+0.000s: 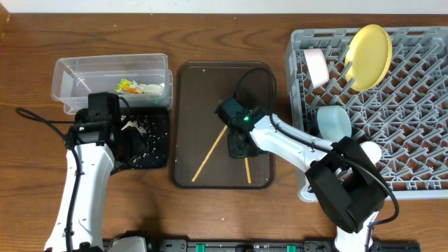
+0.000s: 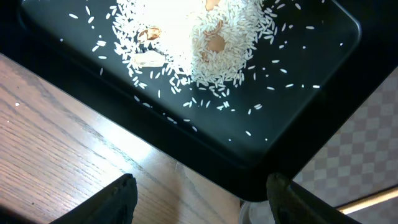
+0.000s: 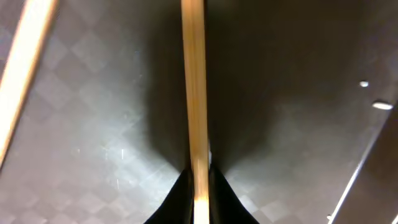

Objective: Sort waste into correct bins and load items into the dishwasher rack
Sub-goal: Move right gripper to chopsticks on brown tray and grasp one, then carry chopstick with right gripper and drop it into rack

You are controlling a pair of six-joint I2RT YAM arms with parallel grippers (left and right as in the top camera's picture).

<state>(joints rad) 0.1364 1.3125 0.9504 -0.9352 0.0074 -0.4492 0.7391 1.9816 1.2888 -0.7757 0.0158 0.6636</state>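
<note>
My right gripper [image 1: 238,145] [image 3: 194,186] is shut on a wooden chopstick [image 1: 247,170] [image 3: 194,93], low over the dark brown serving tray. The second chopstick [image 1: 208,155] [image 3: 25,68] lies slanted to its left. My left gripper [image 1: 124,143] [image 2: 202,199] is open and empty, over the edge of the black tray [image 1: 157,150] [image 2: 298,124], which holds rice grains [image 1: 140,127] [image 2: 211,43]. The clear tub [image 1: 70,77] holds the green-and-yellow wrapper [image 1: 128,87]. The grey rack [image 1: 413,119] holds the yellow plate [image 1: 369,47], pale cup [image 1: 316,64], light blue bowl [image 1: 334,122] and a white bowl [image 1: 369,150], partly hidden by my right arm.
The dark brown serving tray [image 1: 210,84] [image 2: 367,143] lies between the black tray and the rack. Brown bits lie among the rice. A strip of wooden table [image 2: 74,149] runs along the black tray. My right arm crosses the rack's front left corner.
</note>
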